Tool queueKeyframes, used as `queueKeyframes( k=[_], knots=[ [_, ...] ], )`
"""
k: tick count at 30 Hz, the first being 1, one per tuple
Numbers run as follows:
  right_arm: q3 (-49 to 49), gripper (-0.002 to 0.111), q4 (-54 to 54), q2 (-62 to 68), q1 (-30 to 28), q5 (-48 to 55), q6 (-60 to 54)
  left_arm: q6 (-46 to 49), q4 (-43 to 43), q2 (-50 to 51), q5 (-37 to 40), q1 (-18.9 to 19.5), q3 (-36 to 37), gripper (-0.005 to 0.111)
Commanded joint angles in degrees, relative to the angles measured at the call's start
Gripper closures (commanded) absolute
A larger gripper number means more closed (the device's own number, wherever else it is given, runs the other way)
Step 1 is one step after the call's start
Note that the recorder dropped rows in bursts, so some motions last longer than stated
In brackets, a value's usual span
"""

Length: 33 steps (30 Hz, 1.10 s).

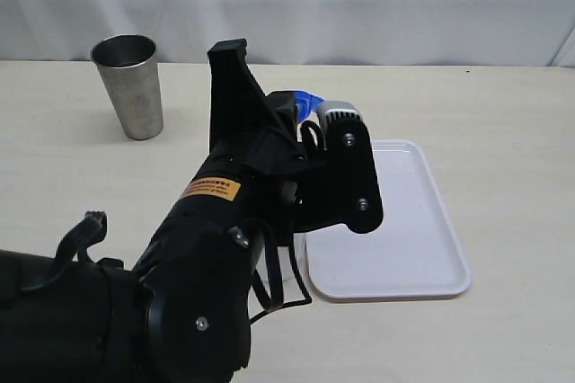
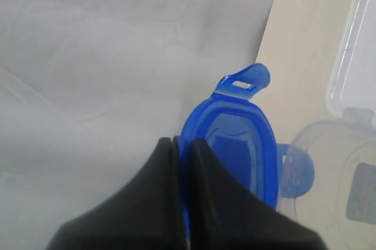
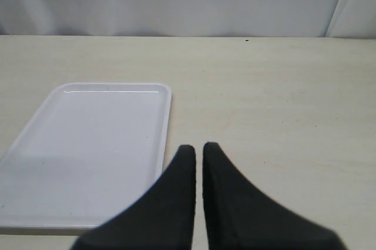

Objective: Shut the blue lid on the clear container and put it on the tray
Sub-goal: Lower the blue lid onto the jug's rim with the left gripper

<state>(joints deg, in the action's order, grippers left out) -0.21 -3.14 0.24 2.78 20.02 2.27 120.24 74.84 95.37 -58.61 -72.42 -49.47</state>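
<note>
The left wrist view shows my left gripper (image 2: 182,141) shut on one edge of the blue lid (image 2: 241,144). The lid is held up on edge, with one snap flap sticking out at its far end. Just beyond it is the clear container (image 2: 335,168), translucent, with another blue flap showing through its wall. In the exterior view only a bit of the blue lid (image 1: 304,99) shows above the left arm, which hides the container. My right gripper (image 3: 198,147) is shut and empty, well above the table beside the white tray (image 3: 88,144).
A tapered steel cup (image 1: 130,86) stands at the back left of the table. The tray (image 1: 404,248) lies flat on the right with nothing on the part that shows. The bulky black left arm (image 1: 225,248) fills the front left and middle.
</note>
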Motion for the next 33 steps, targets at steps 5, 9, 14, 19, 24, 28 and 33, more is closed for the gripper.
queueKeyframes(
  k=[5, 9, 14, 19, 24, 28, 33],
  knots=[
    [0.21, 0.104, -0.04, -0.24, -0.19, -0.22, -0.02, -0.33, 0.51, -0.4, -0.26, -2.3, 0.16, 0.107],
    [0.21, 0.104, -0.04, -0.24, -0.19, -0.22, -0.02, -0.12, 1.48, -0.4, -0.26, -2.87, 0.16, 0.107],
    [0.21, 0.104, -0.04, -0.24, -0.19, -0.22, -0.02, 1.35, 4.69, -0.4, 0.72, -2.87, 0.16, 0.107],
    [0.21, 0.104, -0.04, -0.24, -0.19, -0.22, -0.02, 1.34, 4.98, -0.4, 3.47, -2.87, 0.16, 0.107],
    [0.21, 0.104, -0.04, -0.24, -0.19, -0.22, -0.02, 1.34, 5.86, -0.4, 5.39, -2.91, 0.16, 0.107],
    [0.21, 0.104, -0.04, -0.24, -0.19, -0.22, -0.02, 1.92, 7.95, -0.4, 5.39, -2.91, 0.16, 0.107],
    [0.21, 0.104, -0.04, -0.24, -0.19, -0.22, -0.02, 2.54, 8.54, -0.4, 5.39, -2.91, 0.85, 0.107]
  ],
)
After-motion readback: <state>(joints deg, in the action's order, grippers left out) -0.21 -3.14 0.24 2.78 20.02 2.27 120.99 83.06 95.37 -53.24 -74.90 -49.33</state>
